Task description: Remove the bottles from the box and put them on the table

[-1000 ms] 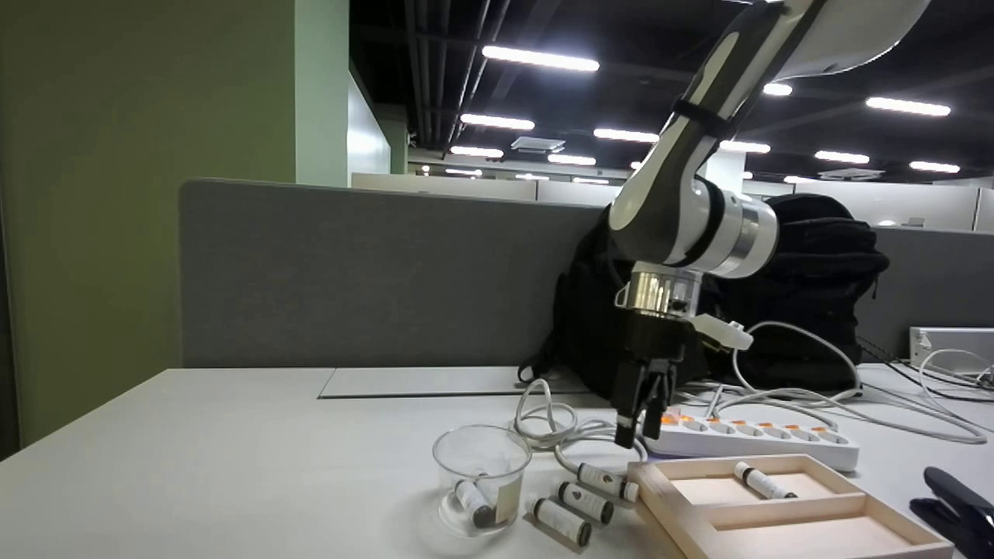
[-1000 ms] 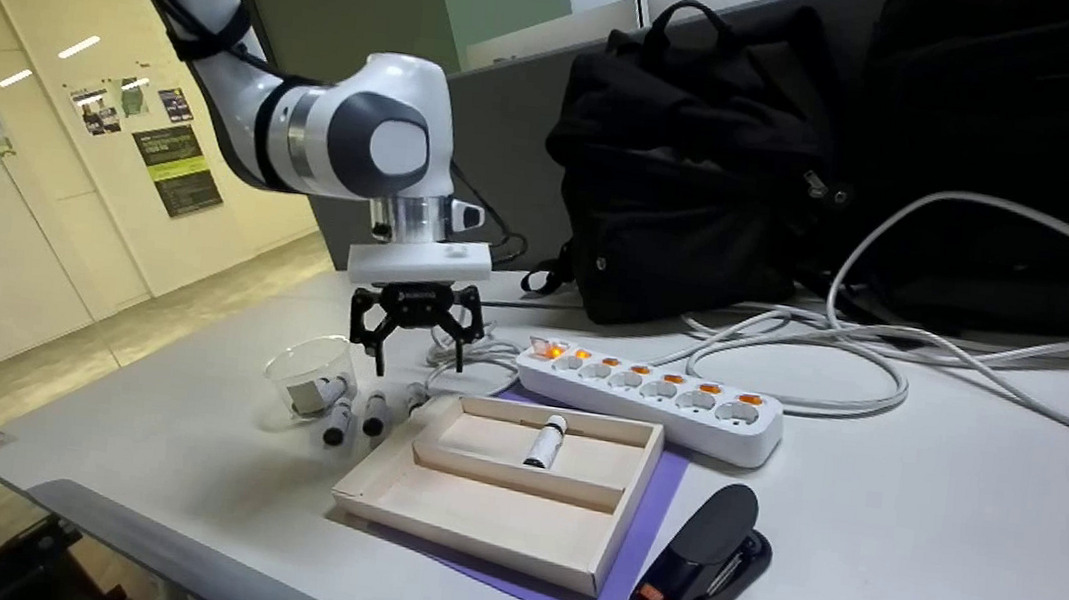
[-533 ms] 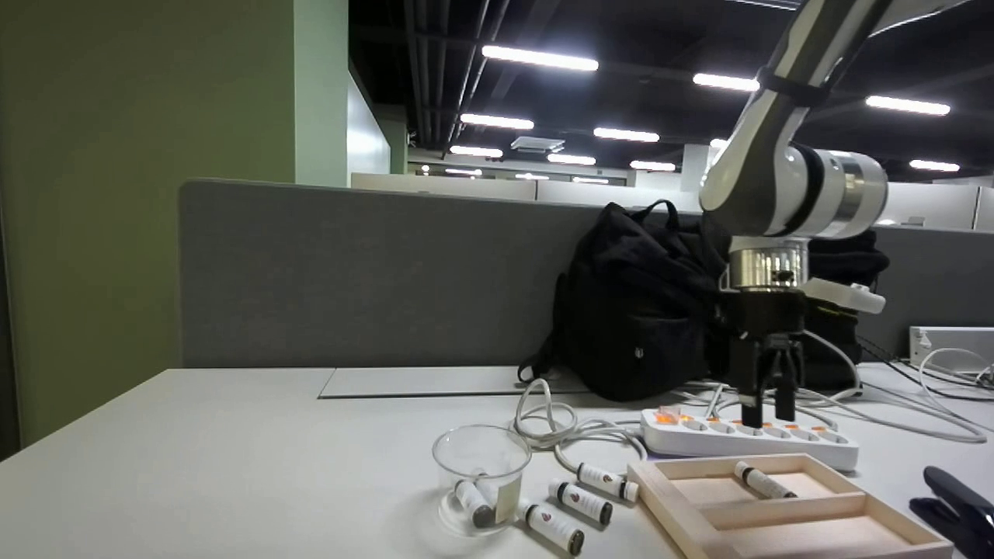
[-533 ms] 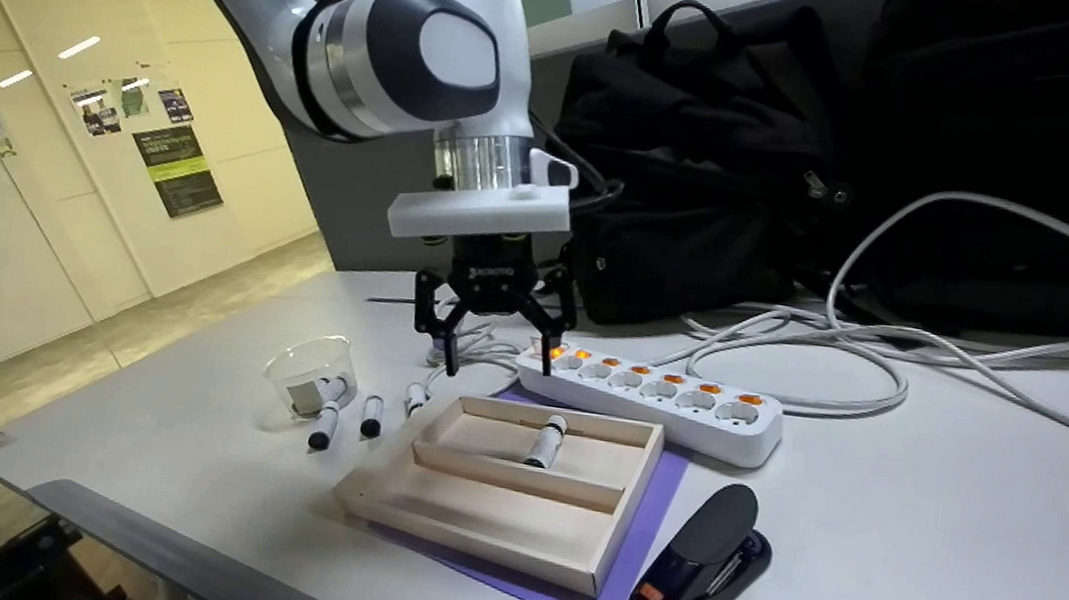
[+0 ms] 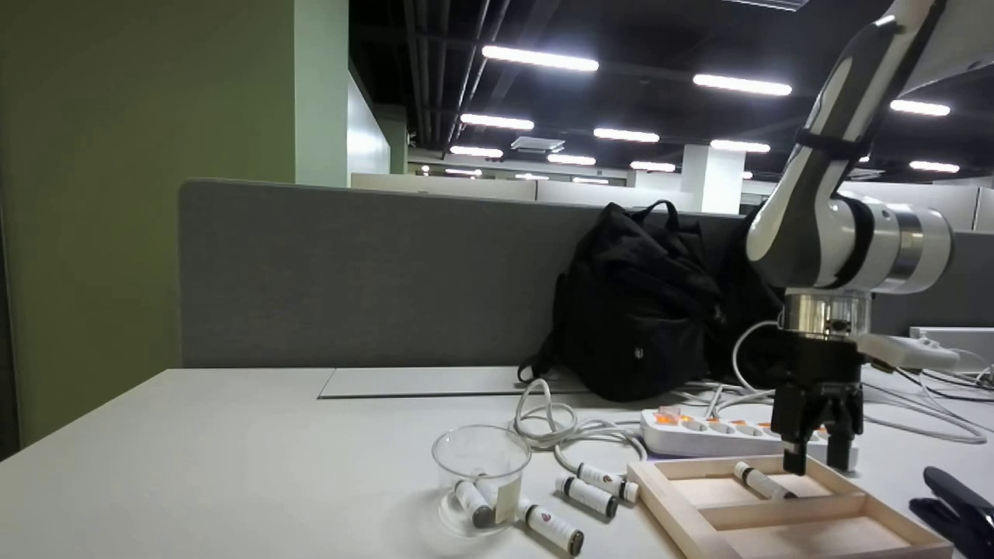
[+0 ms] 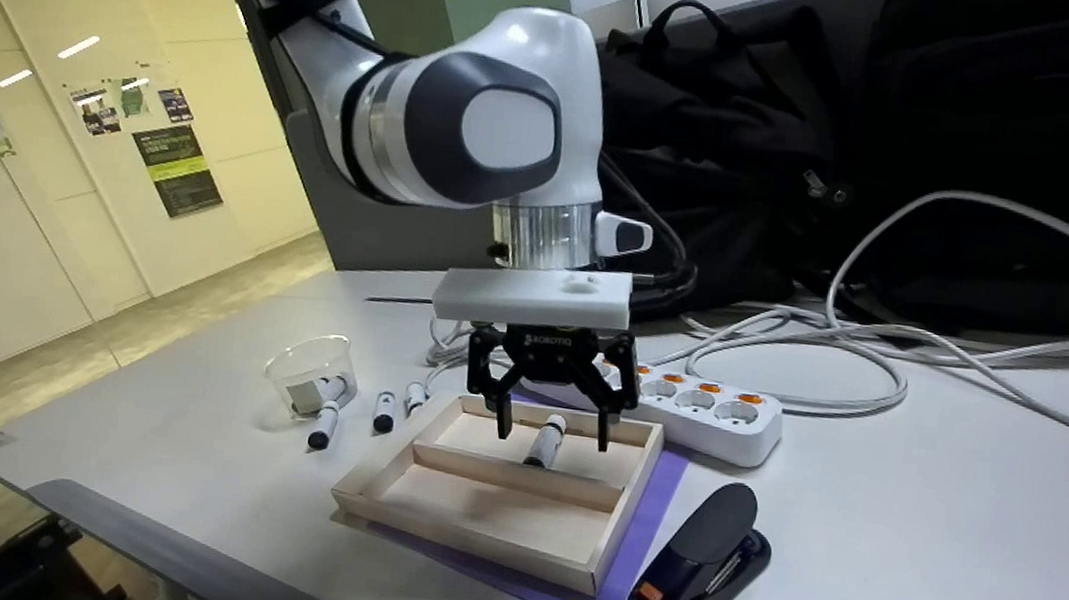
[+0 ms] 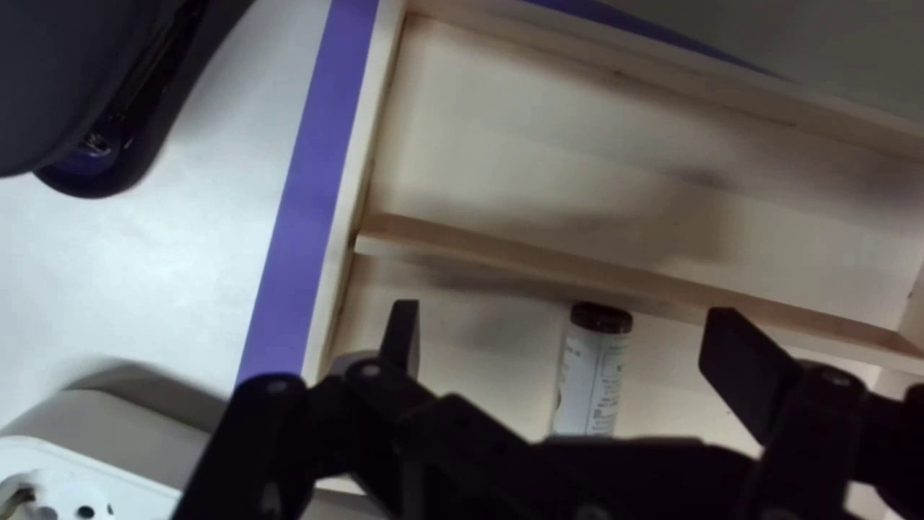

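Note:
One whitish bottle with a dark cap lies in the far compartment of the light-wood box. It also shows in the wrist view, its lower end hidden by the gripper. My gripper is open above that compartment, fingers pointing down, with the bottle between them in the picture but not touched. In the wrist view the gripper has one finger on each side of the bottle. Several bottles lie loose on the white table beside the box. The box's other compartment holds no bottle.
A clear cup with at least one bottle inside stands left of the loose bottles. A white power strip lies behind the box, with cables. A black stapler stands beside it. A purple sheet lies under the box. Backpacks stand behind.
My open gripper has moved from above the loose bottles across to above the box, and is at about the same height. Two loose bottles have shifted slightly on the table.

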Robot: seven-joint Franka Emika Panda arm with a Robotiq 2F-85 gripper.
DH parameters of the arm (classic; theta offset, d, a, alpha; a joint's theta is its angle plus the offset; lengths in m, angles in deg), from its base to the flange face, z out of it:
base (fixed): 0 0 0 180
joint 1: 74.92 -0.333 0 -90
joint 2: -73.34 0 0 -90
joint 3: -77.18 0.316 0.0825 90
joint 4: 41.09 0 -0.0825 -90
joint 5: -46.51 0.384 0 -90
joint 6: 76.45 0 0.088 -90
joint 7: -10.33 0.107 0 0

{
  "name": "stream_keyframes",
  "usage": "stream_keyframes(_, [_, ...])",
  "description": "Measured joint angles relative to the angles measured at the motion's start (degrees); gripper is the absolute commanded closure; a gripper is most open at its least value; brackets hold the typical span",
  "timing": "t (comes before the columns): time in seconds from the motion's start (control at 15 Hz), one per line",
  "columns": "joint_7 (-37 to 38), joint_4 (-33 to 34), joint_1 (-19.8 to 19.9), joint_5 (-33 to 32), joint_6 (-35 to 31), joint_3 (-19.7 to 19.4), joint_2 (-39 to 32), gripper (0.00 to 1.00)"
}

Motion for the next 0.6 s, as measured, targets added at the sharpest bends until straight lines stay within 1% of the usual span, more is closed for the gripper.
stream_keyframes(0.13, [0.0,-0.19,0.18,0.02,-5.44,1.11,-2.14,0.0])
stream_keyframes(0.2, [0.01,-0.21,0.21,-0.04,-7.82,1.83,-3.13,0.25])
stream_keyframes(0.27, [0.06,-0.21,0.21,-0.29,-9.73,2.49,-4.03,0.25])
stream_keyframes(0.47, [0.16,-0.2,0.21,-1.25,-13.72,4.07,-6.59,0.49])
stream_keyframes(0.6, [0.55,-0.2,0.23,-2.5,-15.44,4.38,-7.66,0.6])
